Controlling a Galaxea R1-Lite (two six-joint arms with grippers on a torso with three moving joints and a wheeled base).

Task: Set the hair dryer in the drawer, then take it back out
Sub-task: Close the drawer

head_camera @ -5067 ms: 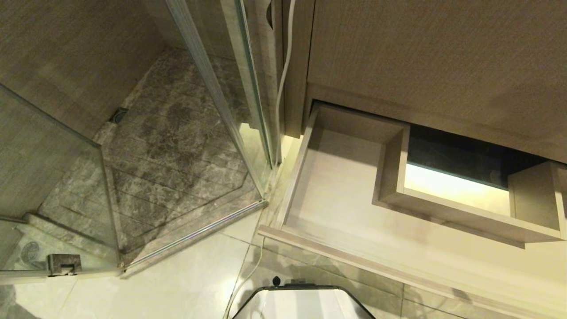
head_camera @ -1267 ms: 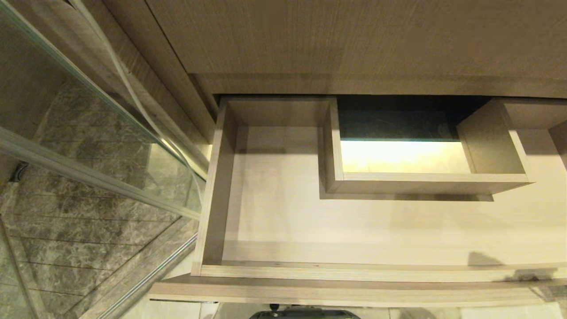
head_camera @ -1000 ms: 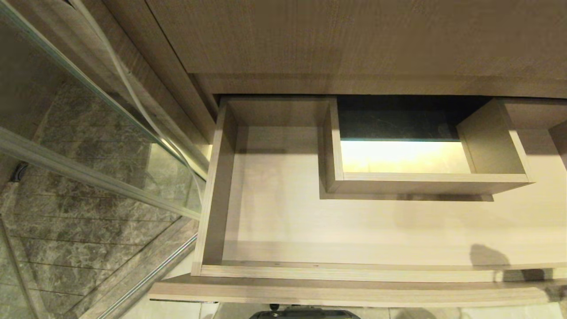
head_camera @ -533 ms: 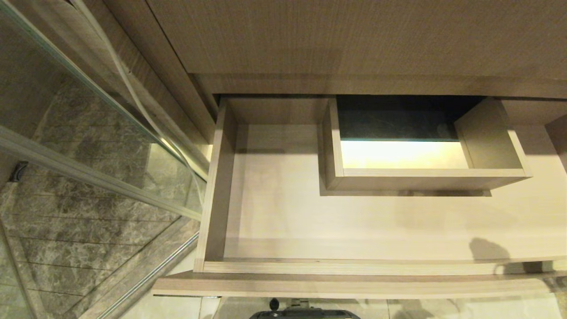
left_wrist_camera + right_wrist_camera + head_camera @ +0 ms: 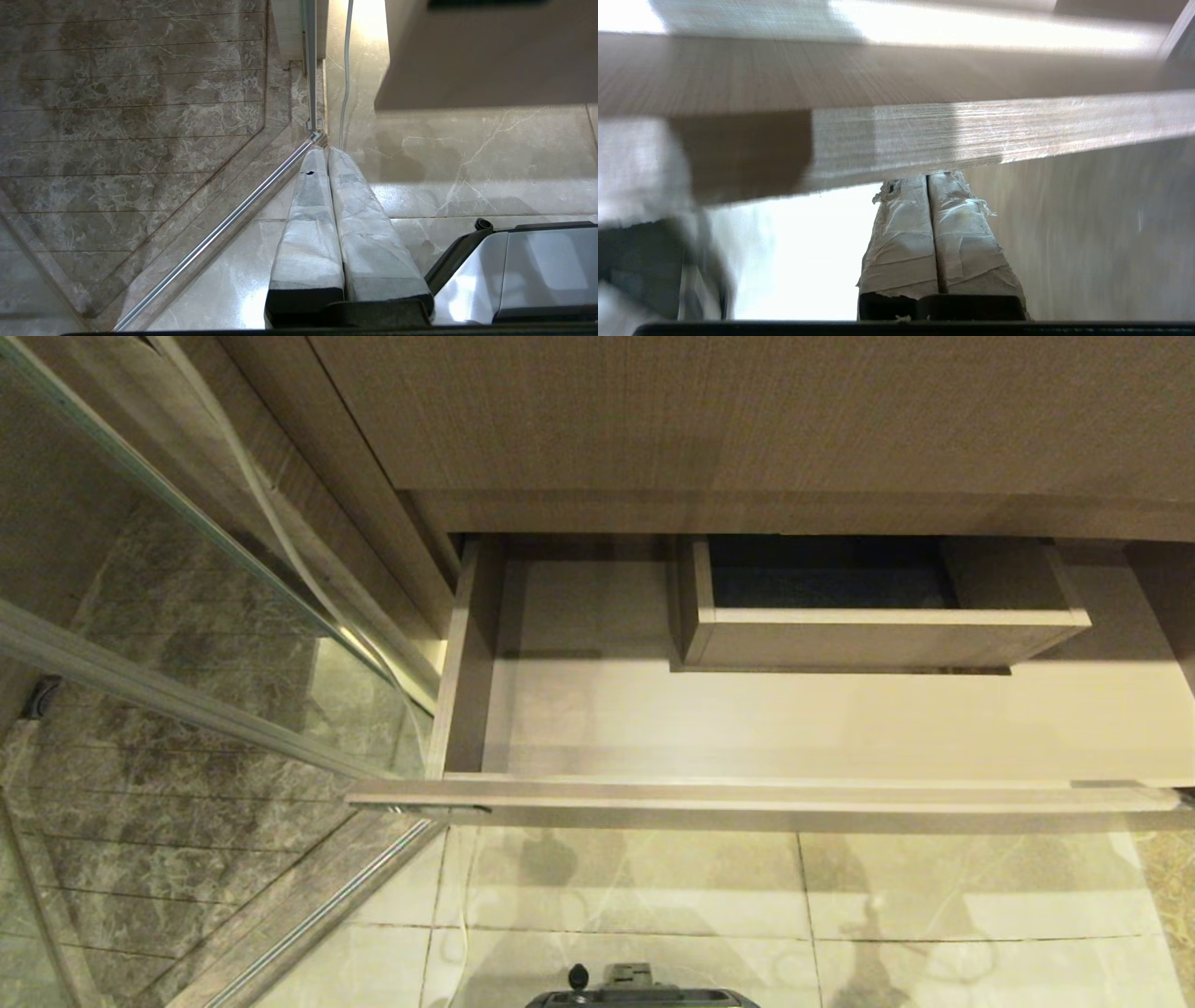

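One wide light wood-grain drawer, long axis crosswise; my right pincer, fingers together, at its front; left pincer together, parked.

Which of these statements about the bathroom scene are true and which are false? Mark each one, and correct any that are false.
1. The drawer stands partly open. True.
2. A hair dryer lies inside the drawer. False: no hair dryer is visible in the part of the drawer that shows.
3. The right gripper is shut, its tips at the drawer's front edge. True.
4. The left gripper grips a cord. False: it is shut on nothing, hanging above the floor.
5. The boxed cutout sits at the drawer's back. True.
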